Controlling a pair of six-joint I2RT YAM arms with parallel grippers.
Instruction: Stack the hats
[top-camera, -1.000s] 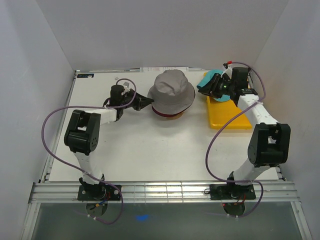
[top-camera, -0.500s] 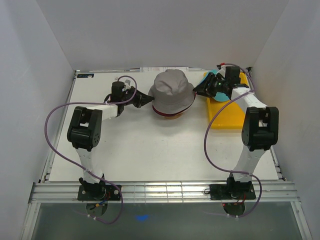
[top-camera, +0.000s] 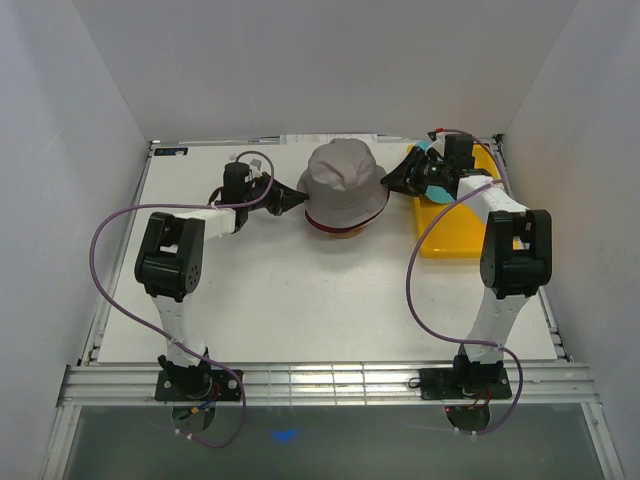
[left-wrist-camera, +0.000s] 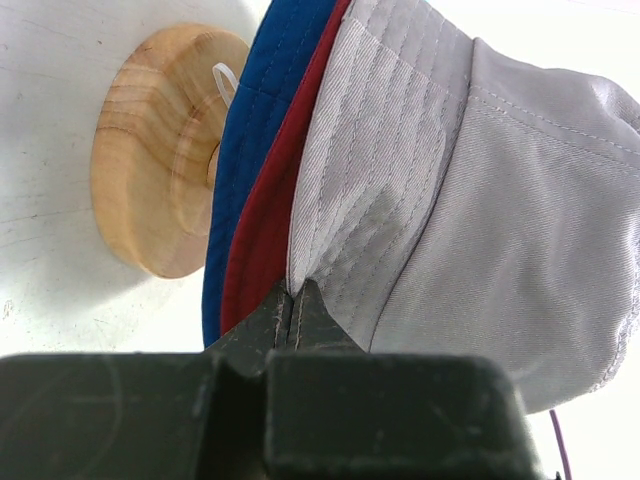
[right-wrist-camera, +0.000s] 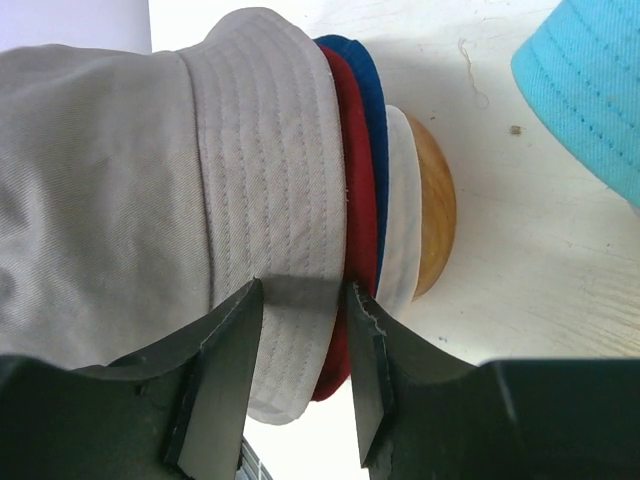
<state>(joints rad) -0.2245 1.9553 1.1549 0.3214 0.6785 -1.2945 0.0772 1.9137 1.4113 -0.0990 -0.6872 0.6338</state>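
Note:
The light grey hat sits on top of the dark red hat and the royal blue hat, all on the wooden stand. My left gripper is shut, and its tips pinch the edge of the grey brim on the left. My right gripper is open, and its jaws stand either side of the grey brim on the right. The red hat and blue hat show beside it. The teal hat lies behind my right wrist on the tray, mostly hidden in the top view.
A flat yellow tray lies at the right back of the white table. White walls close in the back and both sides. Purple cables loop from both arms. The stand's wooden base shows under the brims.
My right gripper has moved left from over the tray to the grey hat's right brim. My left gripper has stayed at the left brim, with its forearm shifted slightly.

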